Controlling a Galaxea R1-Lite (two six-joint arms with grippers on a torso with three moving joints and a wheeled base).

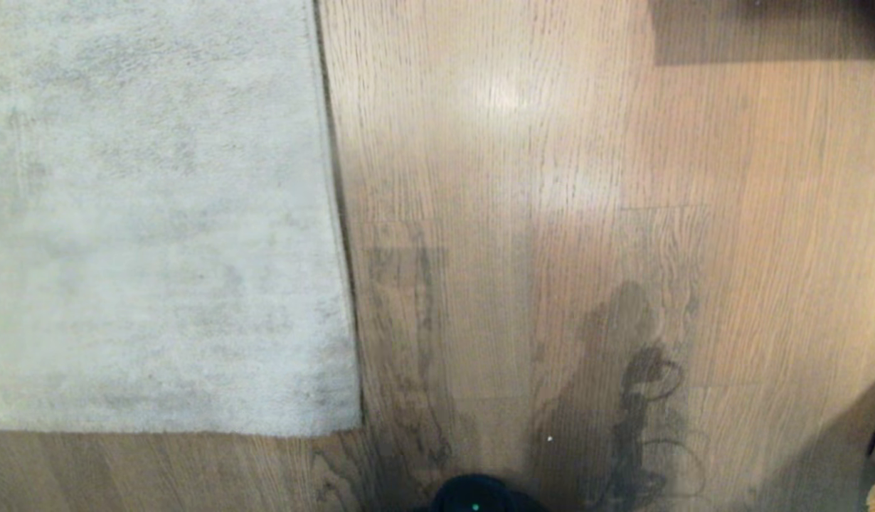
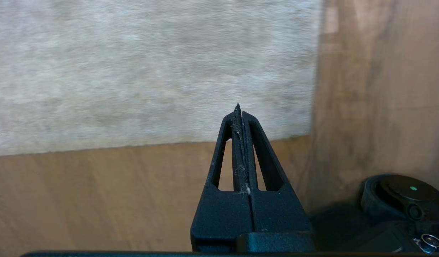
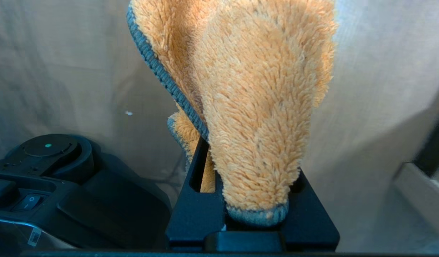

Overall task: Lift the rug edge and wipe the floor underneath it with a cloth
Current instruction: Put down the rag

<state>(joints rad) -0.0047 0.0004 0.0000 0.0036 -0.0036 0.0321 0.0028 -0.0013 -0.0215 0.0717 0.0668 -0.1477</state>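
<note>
The floor (image 1: 551,178) lay bare beside the flat rug edge (image 1: 334,213). The left gripper (image 2: 238,109) hovered above the rug corner, fingers pressed together and empty. The right gripper (image 3: 241,150) pinched the cloth (image 3: 255,89), which draped over its fingers.

Soft, warm light over my head view, and everything's slightly hazy. There's a pale glare patch on the floor (image 1: 505,92) ahead, my own dark shadow (image 1: 622,398) stretching nearer me, and a dim band in the far right corner. The rug (image 1: 153,213) looks washed out and smeary. My left wrist view is blurred beyond the fingers. At my right wrist, sun lights the cloth (image 3: 255,100) brightly, sharp fibres, murky background.
</note>
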